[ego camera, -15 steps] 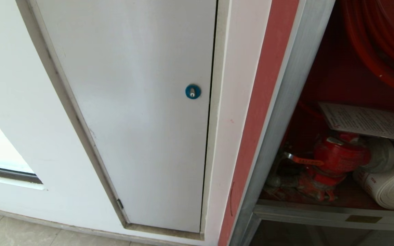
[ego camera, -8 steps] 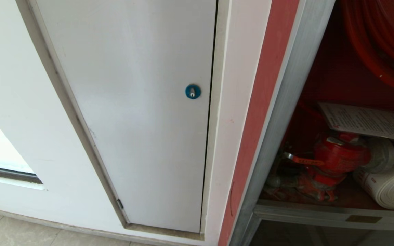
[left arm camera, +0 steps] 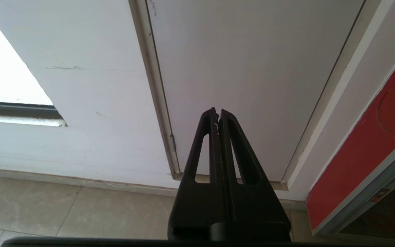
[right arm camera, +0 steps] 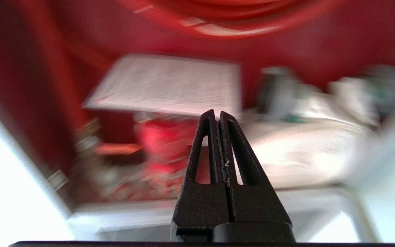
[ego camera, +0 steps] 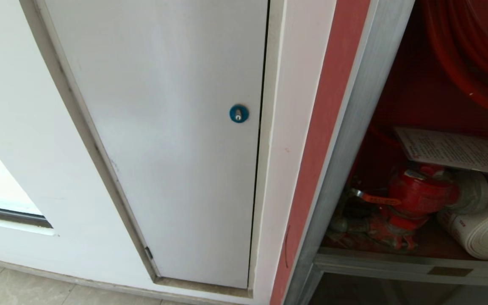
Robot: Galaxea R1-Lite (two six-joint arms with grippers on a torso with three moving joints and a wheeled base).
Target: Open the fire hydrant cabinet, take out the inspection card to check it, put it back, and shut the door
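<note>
The grey metal-framed fire hydrant cabinet (ego camera: 345,140) is standing open, showing its red interior. The thin white rectangular inspection card (ego camera: 456,151) is lying flat on top of the red hydrant valve (ego camera: 417,195), beside the white rolled hose (ego camera: 487,233), its long axis running sideways across the cabinet opening. The right gripper (right arm camera: 217,113) is pointing into the cabinet just short of the card's near edge, jaws pressed together and empty. The left gripper (left arm camera: 217,111) is facing the plain white panel (left arm camera: 252,68), jaws together.
</note>
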